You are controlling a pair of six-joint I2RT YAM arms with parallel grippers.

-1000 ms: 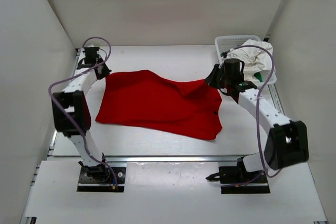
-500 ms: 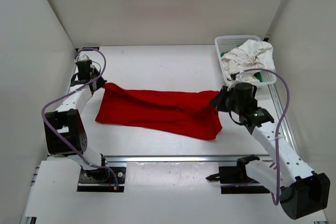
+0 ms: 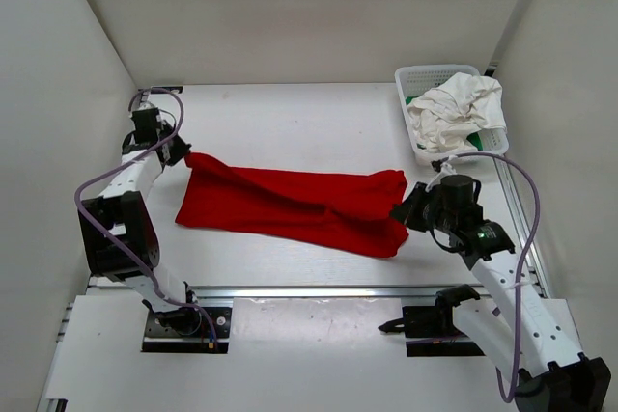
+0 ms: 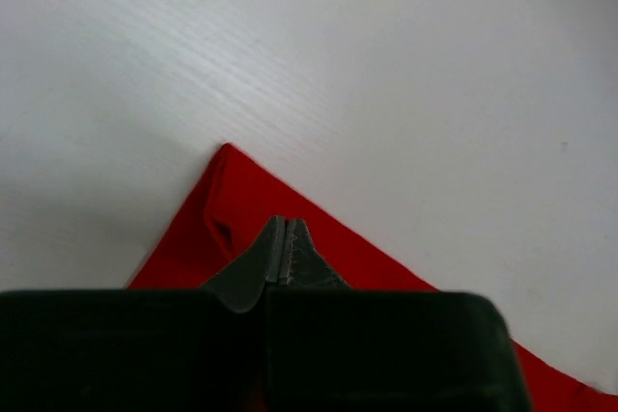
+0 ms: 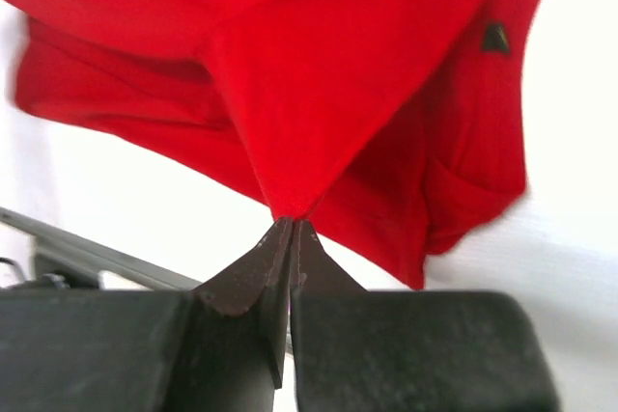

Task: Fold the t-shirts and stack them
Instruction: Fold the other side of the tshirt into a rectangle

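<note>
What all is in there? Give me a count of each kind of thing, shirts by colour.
red t-shirt: 1
white t-shirt: 1, in the basket; more may be hidden beneath it
white mesh basket: 1
robot arms: 2, left arm and right arm
Total: 5

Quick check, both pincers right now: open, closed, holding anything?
Left pincer: closed, pinching a corner of the red t-shirt.
Right pincer: closed, pinching the red t-shirt at its opposite end.
</note>
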